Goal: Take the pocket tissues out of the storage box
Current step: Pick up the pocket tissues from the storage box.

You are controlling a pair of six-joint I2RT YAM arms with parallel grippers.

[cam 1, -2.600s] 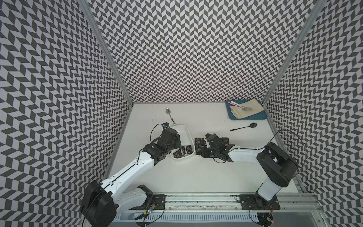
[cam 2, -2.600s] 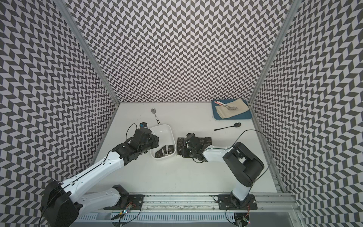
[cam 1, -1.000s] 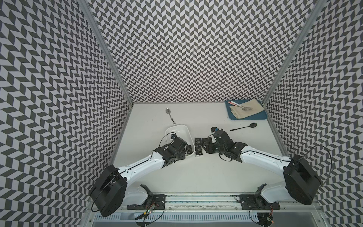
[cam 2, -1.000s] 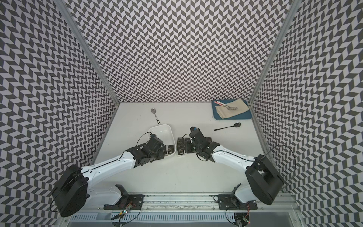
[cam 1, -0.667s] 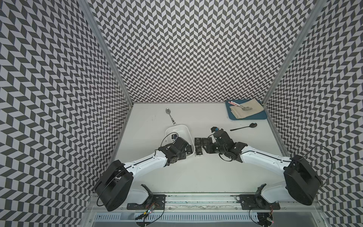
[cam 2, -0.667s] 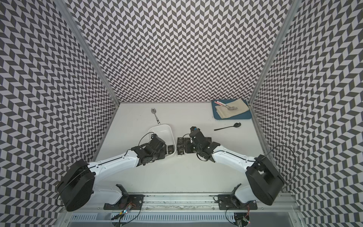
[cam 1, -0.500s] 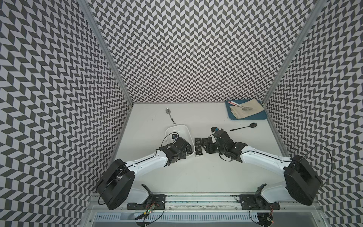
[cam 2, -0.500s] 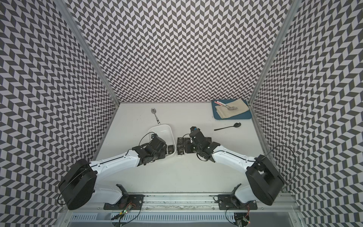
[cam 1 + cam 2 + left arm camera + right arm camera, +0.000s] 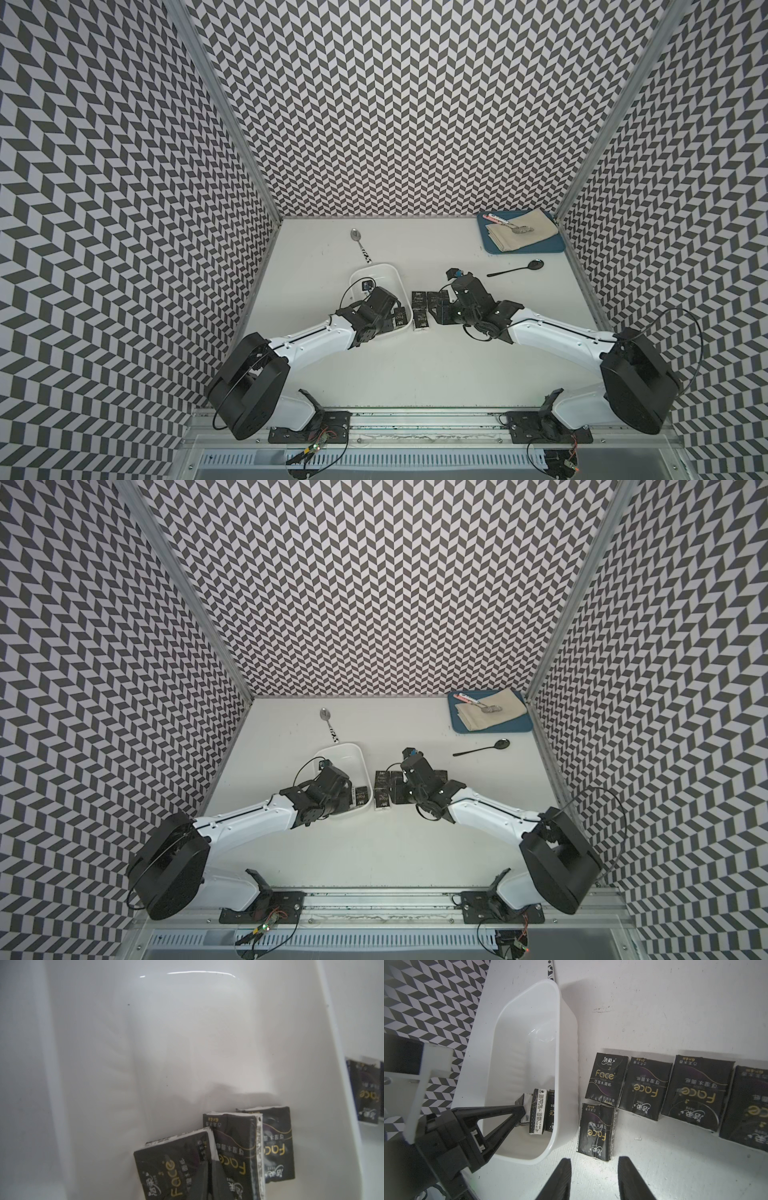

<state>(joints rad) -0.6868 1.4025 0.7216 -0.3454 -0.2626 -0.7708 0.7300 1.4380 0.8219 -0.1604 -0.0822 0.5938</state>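
The white storage box (image 9: pixel 376 270) (image 9: pixel 340 746) (image 9: pixel 566 1064) stands left of centre. Three black pocket tissues packets (image 9: pixel 172 1167) (image 9: pixel 234 1147) (image 9: pixel 276 1147) lie at its near end. My left gripper (image 9: pixel 391 321) (image 9: pixel 351 800) (image 9: pixel 209 1167) (image 9: pixel 522 1110) reaches into the box. It is shut, pinching the white edge of the tilted nearest packet. Several more packets (image 9: pixel 606 1078) (image 9: pixel 597 1132) (image 9: pixel 419 301) lie in rows on the table right of the box. My right gripper (image 9: pixel 595 1159) (image 9: pixel 446 311) hovers open and empty just short of them.
A metal spoon (image 9: pixel 359 245) with a patterned handle lies behind the box. A black spoon (image 9: pixel 517 268) lies at the right. At the back right corner sits a blue tray (image 9: pixel 528 250) with a beige cloth and a utensil. Patterned walls close in three sides.
My left gripper's fingers have closed together at the nearest packet in the box. Both arms have hardly moved in the last second; earlier they shifted into these poses.
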